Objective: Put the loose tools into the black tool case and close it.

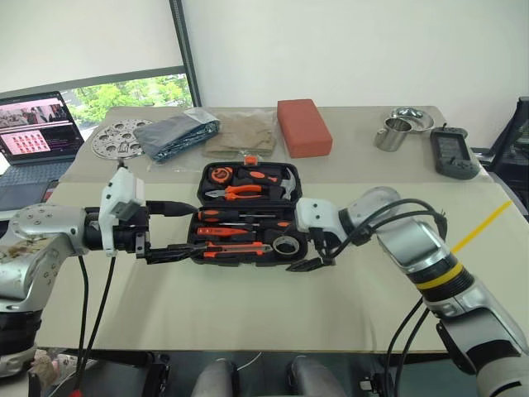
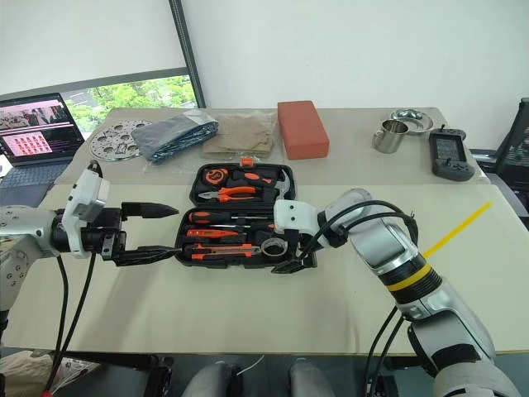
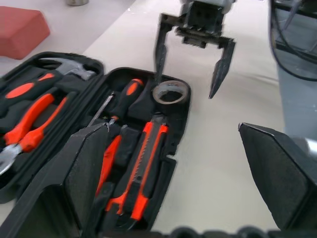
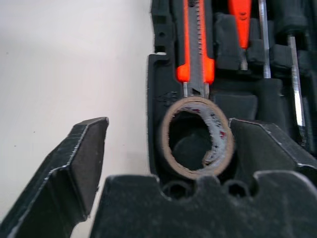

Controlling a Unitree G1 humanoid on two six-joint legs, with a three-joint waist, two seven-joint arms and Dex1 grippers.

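Right gripper [image 3: 193,67], fingers spread and empty, straddles the tape roll [image 4: 195,137] seated in the open black tool case [image 1: 203,177]; left gripper [image 1: 175,229] open nearby.

Beige table [image 1: 248,314], open black tool case [image 1: 202,252], red block [image 1: 302,126], metal cup [image 1: 393,133]

Black tool case [image 1: 291,176] open flat on the beige table, lid half to the far side, orange latch tab at the far edge. Near half: slim screwdrivers [image 1: 240,216] with orange-and-black handles lying lengthwise in moulded slots, orange-and-black utility knife [image 3: 144,164] along the front slot, all seated. Small tape roll [image 4: 197,137], brown cardboard core with dark tape, lying flat in the round recess at the case's near right corner, hole upward, just beside the knife's end.
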